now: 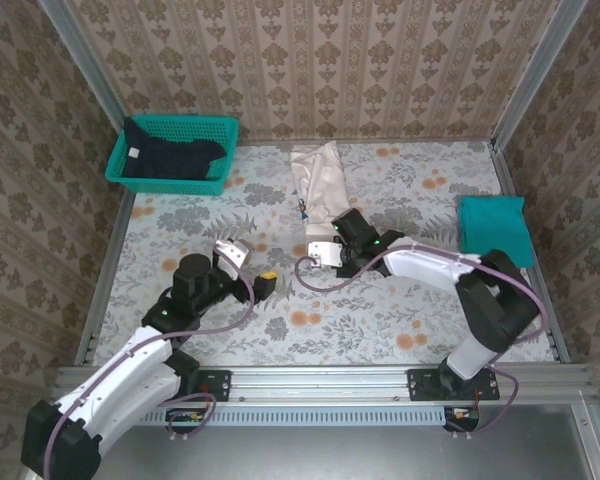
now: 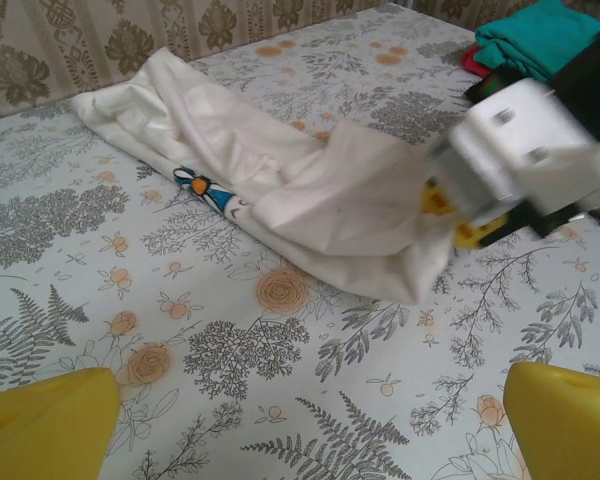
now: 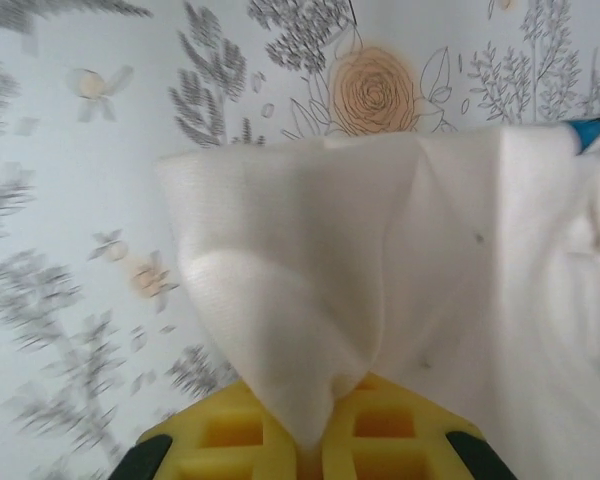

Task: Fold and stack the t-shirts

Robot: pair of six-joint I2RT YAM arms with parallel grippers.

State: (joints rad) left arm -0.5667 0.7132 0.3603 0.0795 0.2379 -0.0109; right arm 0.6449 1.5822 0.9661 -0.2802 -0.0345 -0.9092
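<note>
The cream shirt (image 1: 315,168) is lying bunched lengthwise in the middle of the table (image 1: 400,320), its near end being pinched tight by the right gripper (image 3: 310,445), apparently so it can be pulled flat for folding. The teal shirt (image 1: 493,228) is sitting folded at the right edge, and the left gripper (image 1: 252,266) is hovering well away from it, fingers (image 2: 45,420) spread wide, holding nothing.

Cream-white cloth t-shirt (image 3: 400,260) — matt, fine-woven, creased. Teal plastic mesh basket (image 1: 227,150) — faint gloss. Floral-printed table cover (image 2: 310,420): smooth, matt.
</note>
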